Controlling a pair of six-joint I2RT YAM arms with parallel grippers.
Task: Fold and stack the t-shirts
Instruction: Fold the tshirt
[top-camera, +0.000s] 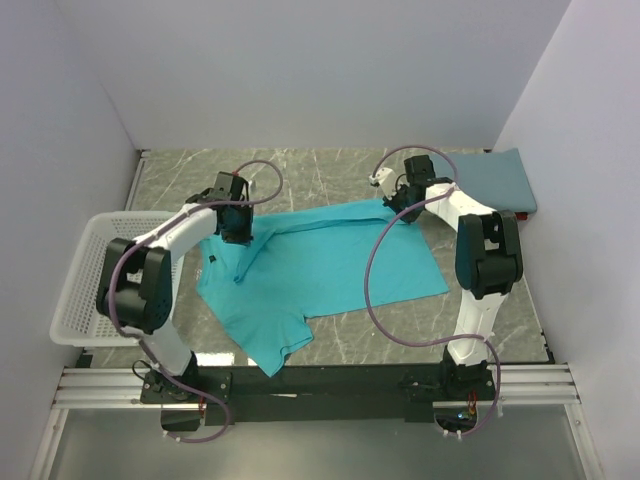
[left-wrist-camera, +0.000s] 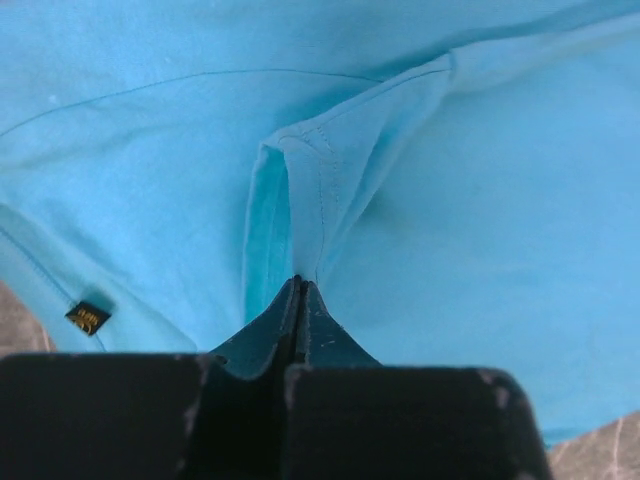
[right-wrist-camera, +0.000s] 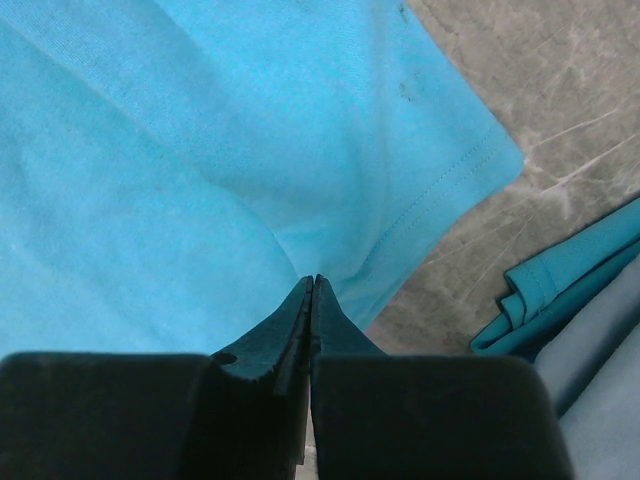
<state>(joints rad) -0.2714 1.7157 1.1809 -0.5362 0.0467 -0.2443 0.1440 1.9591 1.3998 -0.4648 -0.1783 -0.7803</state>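
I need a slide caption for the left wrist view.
Left pincer shut on a raised fold of the teal shirt.

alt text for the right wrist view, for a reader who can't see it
The right gripper, seen from its own wrist, is shut on the hemmed edge of a bright teal t-shirt that fills most of the view. Grey marbled table shows on the picture's right side, with a folded slate-blue t-shirt in the lower corner there.

Grey marbled table (top-camera: 330, 170) carries a spread teal t-shirt (top-camera: 330, 270) and a folded slate-blue t-shirt (top-camera: 495, 180).
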